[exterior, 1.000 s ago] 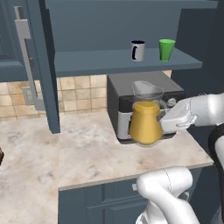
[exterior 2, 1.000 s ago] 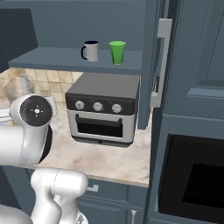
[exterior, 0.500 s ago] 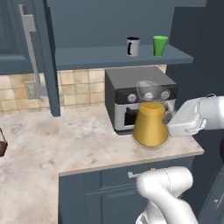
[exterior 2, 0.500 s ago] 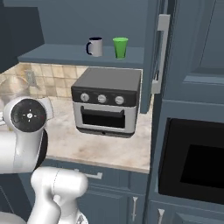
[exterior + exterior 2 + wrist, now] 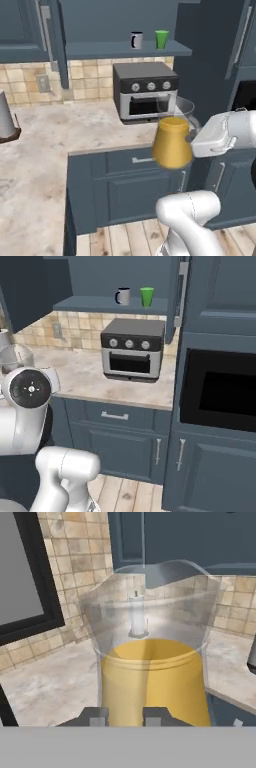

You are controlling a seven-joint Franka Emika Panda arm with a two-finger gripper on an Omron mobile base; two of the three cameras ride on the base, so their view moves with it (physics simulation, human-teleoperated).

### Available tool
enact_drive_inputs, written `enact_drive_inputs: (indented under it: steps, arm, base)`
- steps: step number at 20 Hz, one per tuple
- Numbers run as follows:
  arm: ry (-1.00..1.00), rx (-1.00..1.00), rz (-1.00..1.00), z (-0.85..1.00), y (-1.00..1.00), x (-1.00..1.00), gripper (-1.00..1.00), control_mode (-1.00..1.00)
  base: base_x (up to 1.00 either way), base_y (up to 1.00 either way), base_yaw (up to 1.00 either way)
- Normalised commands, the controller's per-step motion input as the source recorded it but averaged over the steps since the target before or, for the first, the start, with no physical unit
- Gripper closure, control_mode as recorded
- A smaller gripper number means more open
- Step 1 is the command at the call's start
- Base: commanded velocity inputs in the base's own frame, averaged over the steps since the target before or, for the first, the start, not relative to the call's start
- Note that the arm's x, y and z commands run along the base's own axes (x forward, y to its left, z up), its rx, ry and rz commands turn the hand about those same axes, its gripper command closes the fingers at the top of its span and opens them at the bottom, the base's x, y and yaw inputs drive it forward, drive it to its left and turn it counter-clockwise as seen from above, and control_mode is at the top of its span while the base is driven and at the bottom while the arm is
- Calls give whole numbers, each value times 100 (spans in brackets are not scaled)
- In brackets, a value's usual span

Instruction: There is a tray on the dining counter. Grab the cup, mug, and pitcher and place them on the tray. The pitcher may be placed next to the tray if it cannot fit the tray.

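Note:
The pitcher (image 5: 172, 142), clear glass with an orange-yellow lower part, hangs upright in the air in front of the cabinet drawers, and my gripper (image 5: 194, 141) is shut on its handle. In the hand view the pitcher (image 5: 152, 677) stands close over my gripper (image 5: 127, 717), with one fingertip at each side of its handle. The white mug (image 5: 136, 40) and the green cup (image 5: 161, 39) stand side by side on the high shelf above the toaster oven; from the right they appear as mug (image 5: 122, 296) and cup (image 5: 146, 296). The tray and the dining counter are out of view.
A grey toaster oven (image 5: 145, 90) sits on the marbled worktop (image 5: 50, 130), under the shelf (image 5: 125, 50). A grey cylinder (image 5: 5, 117) stands at the worktop's far left. A black wall oven (image 5: 220, 391) fills the tall cabinet on the right. Wood floor lies below.
The whole picture has shifted: the base has backed away from the worktop, so the cabinets and floor now show. The pitcher stays in my gripper, now off the worktop's edge.

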Motion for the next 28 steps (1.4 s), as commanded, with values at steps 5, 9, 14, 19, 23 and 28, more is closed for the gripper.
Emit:
enact_drive_inputs:
  steps: [5, 9, 14, 19, 23, 28]
  arm:
    - [0, 0, 0, 0, 0, 0, 100, 100]
    - [0, 0, 0, 0, 0, 0, 100, 100]
    - [0, 0, 0, 0, 0, 0, 100, 100]
    - [0, 0, 0, 0, 0, 0, 100, 100]
    - [0, 0, 0, 0, 0, 0, 100, 100]
    - [0, 0, 0, 0, 0, 0, 100, 100]
  base:
    - [-44, -56, 30]
    - [-24, -51, 46]
    - [-47, -27, 55]
    - [-70, -1, 61]
    - [-82, 0, 60]
    - [-76, 0, 57]
